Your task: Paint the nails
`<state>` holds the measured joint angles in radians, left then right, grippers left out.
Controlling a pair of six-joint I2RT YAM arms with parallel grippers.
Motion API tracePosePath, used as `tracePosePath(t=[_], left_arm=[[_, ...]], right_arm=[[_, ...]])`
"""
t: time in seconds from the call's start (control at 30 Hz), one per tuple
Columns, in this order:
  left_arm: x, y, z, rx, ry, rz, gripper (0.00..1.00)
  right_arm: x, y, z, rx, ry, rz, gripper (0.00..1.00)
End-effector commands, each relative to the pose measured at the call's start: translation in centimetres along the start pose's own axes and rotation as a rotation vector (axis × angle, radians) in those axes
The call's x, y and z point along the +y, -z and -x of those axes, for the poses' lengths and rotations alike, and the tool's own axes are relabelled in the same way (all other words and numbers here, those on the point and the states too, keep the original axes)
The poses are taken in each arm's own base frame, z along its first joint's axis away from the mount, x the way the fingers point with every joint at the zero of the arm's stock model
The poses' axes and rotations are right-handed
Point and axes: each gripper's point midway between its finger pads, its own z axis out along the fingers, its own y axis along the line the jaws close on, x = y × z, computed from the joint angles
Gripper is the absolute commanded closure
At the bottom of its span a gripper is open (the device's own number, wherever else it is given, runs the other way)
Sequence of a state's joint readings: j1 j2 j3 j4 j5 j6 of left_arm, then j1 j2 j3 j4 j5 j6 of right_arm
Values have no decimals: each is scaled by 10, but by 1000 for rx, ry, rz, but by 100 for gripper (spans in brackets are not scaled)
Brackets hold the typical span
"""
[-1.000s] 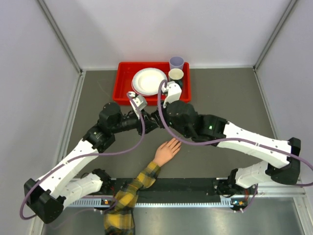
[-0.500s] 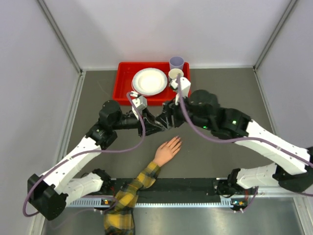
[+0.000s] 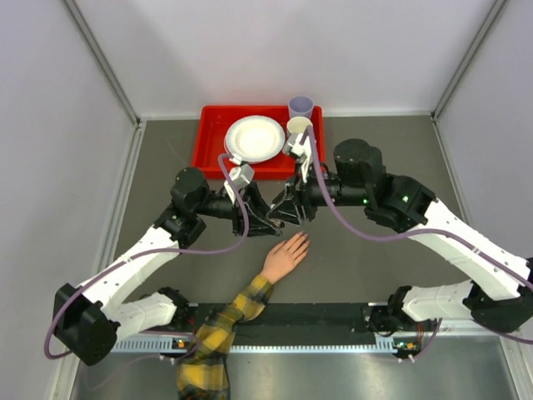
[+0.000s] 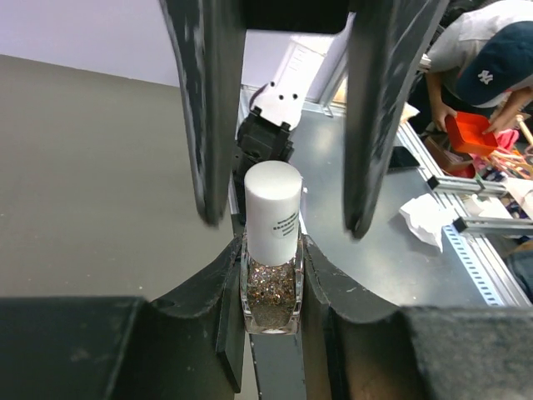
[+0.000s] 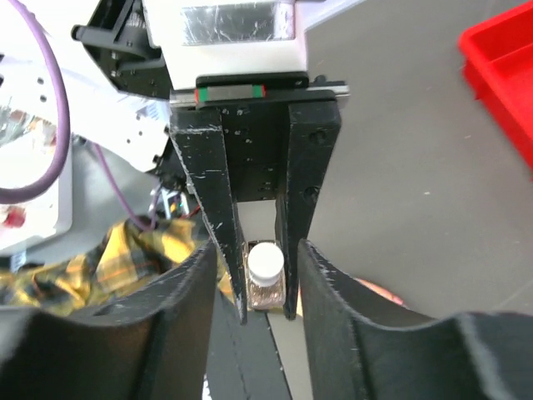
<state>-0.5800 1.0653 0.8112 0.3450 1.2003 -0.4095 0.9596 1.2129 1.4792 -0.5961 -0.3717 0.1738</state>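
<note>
Bottle [image 4: 271, 292] shows only on my wrist cameras; overhead I see the nails [image 3: 301, 240], tiny on the mannequin hand [image 3: 283, 257] lying on the table [image 3: 375, 275] close to both grippers. Left gripper [image 4: 271, 254] is clamped on the glass body; right gripper [image 5: 256, 250] stands wide apart astride the white cap [image 4: 272, 208], clear of it

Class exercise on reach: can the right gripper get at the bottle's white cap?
Probably yes. The left gripper clamps the bottle by its glass body only, leaving the white cap bare; the right gripper, open, flanks it with nothing between.
</note>
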Motion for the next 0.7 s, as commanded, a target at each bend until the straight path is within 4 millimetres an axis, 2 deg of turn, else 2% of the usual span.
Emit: tracePosePath(t=[0.0,0.07,0.17,0.23,0.3,0.37,0.4,0.43,0.5,0.53,0.57,0.6,0.63,0.67], left_arm=[[-10,0,11,-8,-62,-49,100],[-10,1,11,-8,-66,-46,100],[-8,0,11,-9,-69,-34,100],[-2,1,15,-24,-77,11,100],[13,3,15,-32,-80,105,100],[28,7,20,-42,-123,203,100],[38,11,16,-33,-102,272,100],[58,20,22,-60,-114,412,100],[76,33,25,-70,-139,551,100],[87,47,31,-97,-150,667,100],[92,53,31,-104,-157,710,100],[94,59,33,-116,-165,746,100],[93,63,38,-138,-182,768,100],[95,66,38,-143,-189,788,100]], right_arm=[[13,0,11,-11,45,97,66],[13,0,12,-12,49,104,70],[14,0,8,5,56,118,81],[14,-2,4,20,53,124,95],[10,-3,2,21,43,104,100],[0,-7,0,7,1,42,100],[1,-10,-1,1,-8,20,100],[-17,-13,-5,-7,-20,-100,100],[-26,-17,-4,-41,-22,-257,100],[-46,-11,0,-93,-15,-494,100],[-50,-9,1,-130,-114,-582,100],[-59,-13,-15,-84,-155,-673,100],[-55,-11,-7,-138,-172,-739,100],[-53,-15,-7,-165,-209,-768,100]])
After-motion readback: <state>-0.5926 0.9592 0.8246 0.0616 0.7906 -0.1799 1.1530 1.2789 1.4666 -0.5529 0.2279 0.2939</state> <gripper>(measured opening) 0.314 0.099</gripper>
